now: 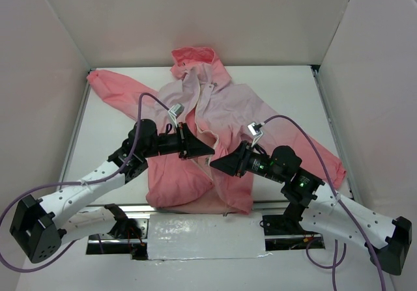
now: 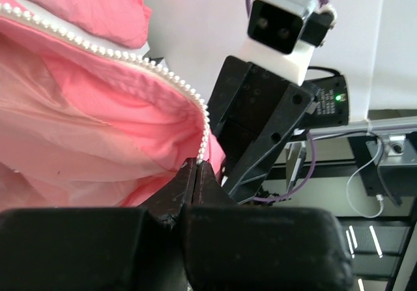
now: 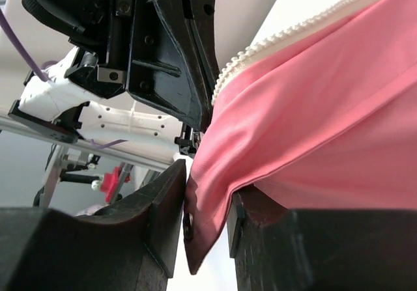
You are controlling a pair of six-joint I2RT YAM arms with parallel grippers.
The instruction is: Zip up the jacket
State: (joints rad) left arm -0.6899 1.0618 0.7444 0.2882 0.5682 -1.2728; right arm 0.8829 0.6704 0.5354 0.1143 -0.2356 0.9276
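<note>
The jacket (image 1: 221, 109) lay spread on the white table (image 1: 293, 89), with its hood (image 1: 194, 56) against the far wall (image 1: 195, 17), its hem at the table's near edge and its front parted. 1 sleeve (image 1: 114, 86) reached the jacket's far-left corner of the table; the other ran to the right edge. At the jacket's lower front the 2 grippers met, nearly touching. The left gripper (image 2: 197, 166) was pressed together on the end of the white zipper (image 2: 130, 60). The right gripper (image 3: 207, 206) had its jaws parted around a hanging pink fold; whether it gripped the fold could not be told. White tabletop showed on both sides of the jacket, out to the side walls (image 1: 39, 76).
</note>
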